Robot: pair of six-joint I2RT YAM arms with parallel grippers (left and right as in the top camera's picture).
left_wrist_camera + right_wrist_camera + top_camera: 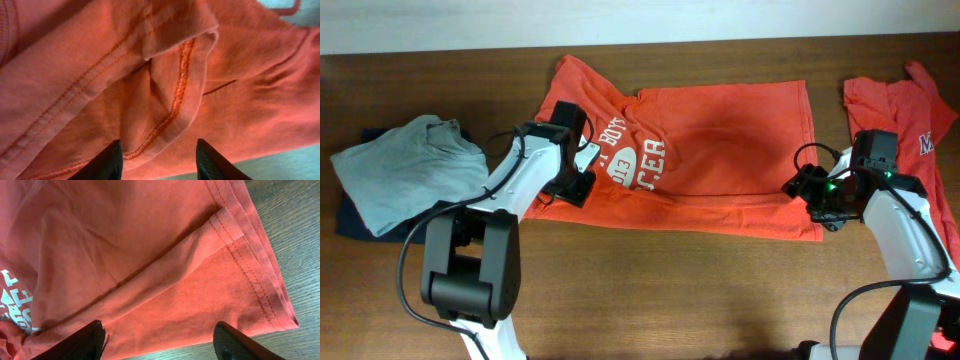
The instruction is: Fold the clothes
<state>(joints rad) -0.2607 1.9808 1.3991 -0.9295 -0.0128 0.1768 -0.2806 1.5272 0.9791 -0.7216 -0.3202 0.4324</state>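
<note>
Orange-red T-shirt (730, 130) flat on dark wood table (650, 290), pale wall (470, 20) beyond it, left gripper (159, 162) parted over its stitched fold, right gripper (160, 340) spread wide over its hem corner, grey garment (405, 165) to its left

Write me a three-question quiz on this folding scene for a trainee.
1. Multiple choice: what lies at the left end of the table? A) a gray garment on a dark-blue garment B) a white towel C) a cardboard box
2. True or false: the jaws of the right arm are shut on the spread T-shirt.
3. Fill in: the white lettering on the spread T-shirt sits nearest the ___ arm.
Key: 1 A; 2 false, they stand open over its hem; 3 left arm.
</note>
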